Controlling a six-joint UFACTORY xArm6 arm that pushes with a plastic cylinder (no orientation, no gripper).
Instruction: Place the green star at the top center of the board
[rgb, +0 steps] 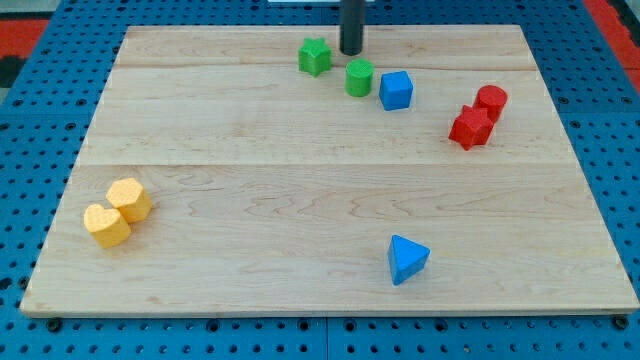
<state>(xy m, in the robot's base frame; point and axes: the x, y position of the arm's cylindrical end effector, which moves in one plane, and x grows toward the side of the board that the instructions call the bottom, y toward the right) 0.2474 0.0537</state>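
board (320, 215): a pale wooden top of glued planks, lying on a blue pegboard surface (30, 120); smooth-looking, so I judge blocks will slide on it readily.
blue triangle (407, 259): near side, right of centre, well apart from everything else.
yellow blocks: a yellow heart (106, 224) and a yellow hexagon (131, 199) touching each other at the near left.
red blocks: a red star (470, 127) with a red cylinder (491, 101) just behind it, touching, at the far right.
blue cube (396, 90): far side, right of centre, just beside the green cylinder (359, 77).
green star (315, 56): far side, very near the top centre, just left of my tip and left of the green cylinder (it looks almost placed already).
handling of the star: probably light, rigid and hard; nothing to grasp, so it must be pushed on a side face. Its notched outline may make it turn if pushed off-centre, so a push in line with its middle seems best.
my tip (351, 52): a plain dark rod, no pincer at all, so there is no open or closed state to tell; it stands just right of the green star, apart from it, and just behind the green cylinder.
writing: no brand, label or lettering can be read anywhere.
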